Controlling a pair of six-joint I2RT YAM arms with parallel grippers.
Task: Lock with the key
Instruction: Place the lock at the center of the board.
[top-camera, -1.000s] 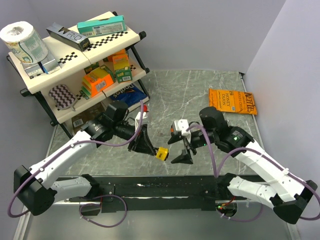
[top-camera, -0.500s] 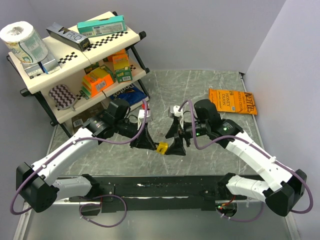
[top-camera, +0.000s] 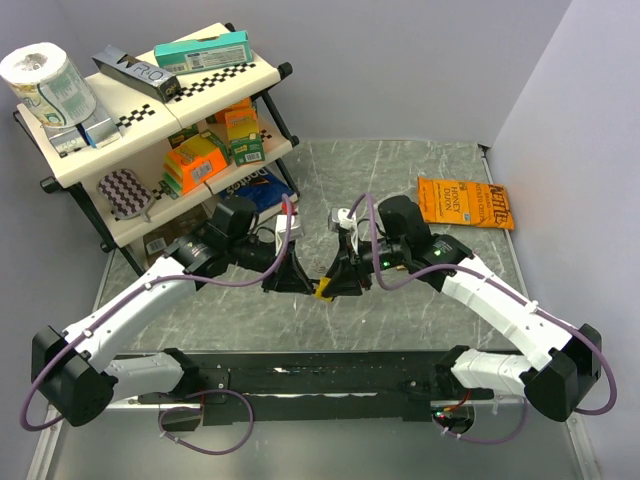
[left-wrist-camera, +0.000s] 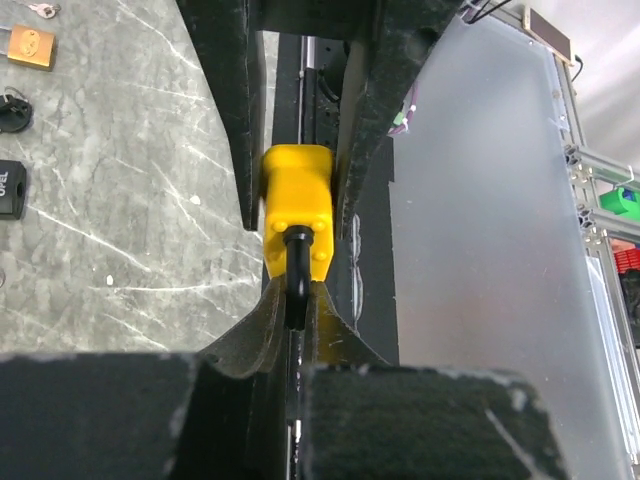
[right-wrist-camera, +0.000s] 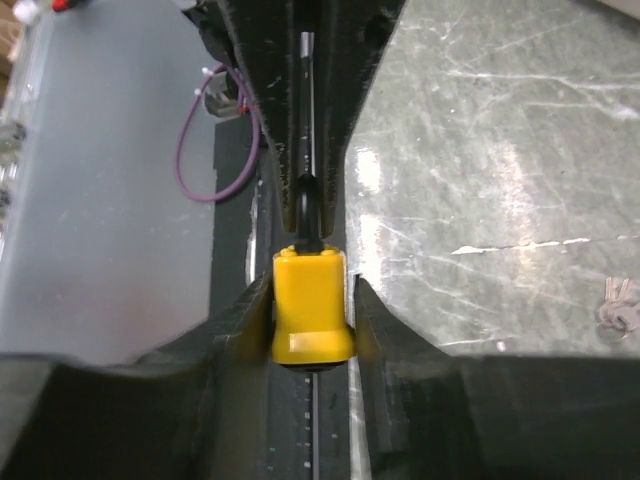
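Yellow plastic sits between both claws: the yellow padlock (top-camera: 324, 292) hangs over the counter (top-camera: 400, 175), close to its near edge and about midway between the left and right edges. My left gripper (left-wrist-camera: 292, 305) is pinched tight on the black shackle (left-wrist-camera: 296, 262). My right gripper (right-wrist-camera: 312, 305) brackets the body, its fingers just beside each flank. I cannot tell whether they actually press it (the gaps look very thin). I read this as a bracing or handover step. To do it well, I would close the right claw squarely on the flat sides, hold the left firm until that grip is sure, and leave the keyhole face uncovered. Small keys (right-wrist-camera: 618, 298) lie on the marble.
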